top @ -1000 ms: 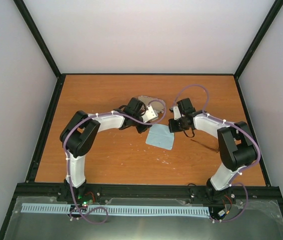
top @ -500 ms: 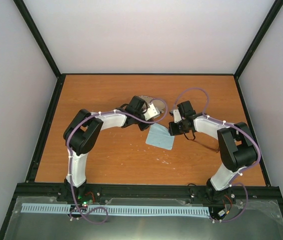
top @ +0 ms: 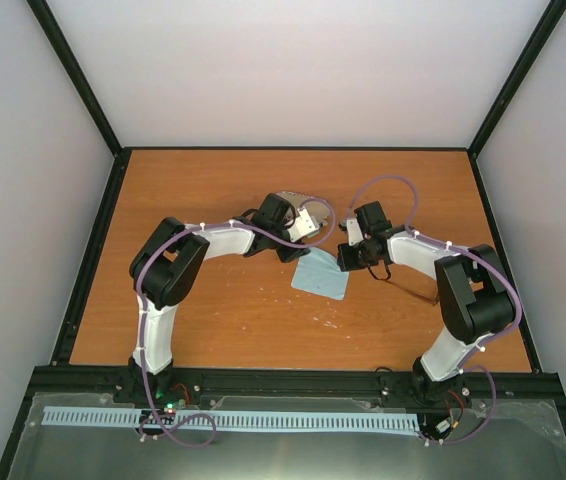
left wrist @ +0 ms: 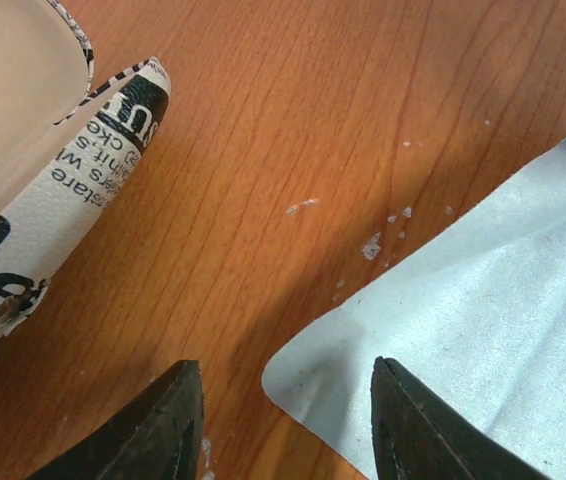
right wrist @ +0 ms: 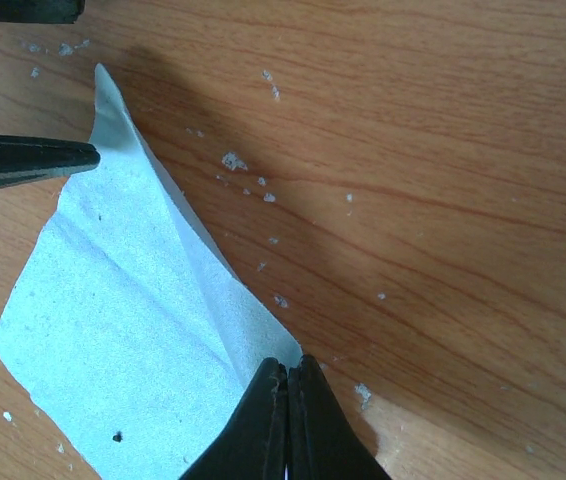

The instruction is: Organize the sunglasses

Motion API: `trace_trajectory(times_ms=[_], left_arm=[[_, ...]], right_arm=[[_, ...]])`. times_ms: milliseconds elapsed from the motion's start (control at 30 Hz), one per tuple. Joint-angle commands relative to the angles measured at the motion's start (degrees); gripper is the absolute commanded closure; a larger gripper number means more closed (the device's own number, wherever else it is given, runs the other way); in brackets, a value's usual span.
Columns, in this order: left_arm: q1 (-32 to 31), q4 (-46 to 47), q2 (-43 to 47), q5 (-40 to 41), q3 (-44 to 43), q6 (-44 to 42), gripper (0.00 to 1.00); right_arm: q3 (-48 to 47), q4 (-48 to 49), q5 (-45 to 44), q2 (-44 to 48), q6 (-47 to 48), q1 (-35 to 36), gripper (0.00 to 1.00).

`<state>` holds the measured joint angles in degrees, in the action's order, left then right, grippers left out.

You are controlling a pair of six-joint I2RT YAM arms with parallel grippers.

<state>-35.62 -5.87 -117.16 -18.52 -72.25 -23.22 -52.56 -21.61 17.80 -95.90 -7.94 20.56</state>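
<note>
Locating sunglasses (top: 415, 291) — thin dark frame flat on bench (top: 203, 190), off to right of right pincer (right wrist: 286, 370) and nearer front edge, just beside right forearm. Long axis slants far-left to near-right. Right arm clearly nearer. Left pincer (left wrist: 285, 385) well apart from glasses, between open case (left wrist: 53, 190) and light blue cloth (right wrist: 133, 300). Right pincer pressed together, pinching cloth corner — fold raised off bench. Left pincer spread, loose cloth corner between fingers. Judgement: right must release cloth before reaching glasses.
</note>
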Motion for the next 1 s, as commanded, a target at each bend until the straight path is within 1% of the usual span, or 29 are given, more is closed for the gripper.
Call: trace_trajectory(times_ms=[0,133,167,400,467,667,733,900,967], left_arm=[[0.3,0.7,-0.8,-0.6,-1.5,-0.3,0.53],[0.5,-0.6,-2.1,-2.6,-2.8,-0.3,0.62],[0.5,-1.0,-2.5,-3.1,-3.2,-0.3,0.63],[0.7,-2.4,-4.5,-4.5,-5.1,-0.3,0.65],[0.8,-2.5,-4.7,-4.6,-5.2,-0.5,0.69],[1.4,-2.5,-4.2,-5.4,-4.8,-0.5,0.88],[1.5,-2.5,-3.9,-5.7,-4.8,-0.4,0.92],[1.6,-1.2,-2.1,-6.5,-3.0,0.0,0.99],[1.6,-0.8,-1.3,-6.9,-2.2,0.2,0.99]], right_arm=[[-0.2,0.1,0.1,1.6,0.5,0.1,0.97],[-0.2,-0.1,0.0,1.8,0.5,0.1,0.97],[-0.2,-0.1,0.1,1.8,0.5,0.1,0.97],[-0.1,-0.4,0.1,1.9,0.5,0.1,0.97],[-0.1,-0.5,0.0,2.1,0.5,0.1,0.97],[-0.2,-0.6,0.0,1.9,0.5,0.1,0.97],[-0.3,-0.5,0.0,1.9,0.5,0.1,0.97],[0.0,-0.4,-0.1,2.2,0.5,0.1,0.97],[0.1,-0.2,0.1,2.4,0.4,0.0,0.97]])
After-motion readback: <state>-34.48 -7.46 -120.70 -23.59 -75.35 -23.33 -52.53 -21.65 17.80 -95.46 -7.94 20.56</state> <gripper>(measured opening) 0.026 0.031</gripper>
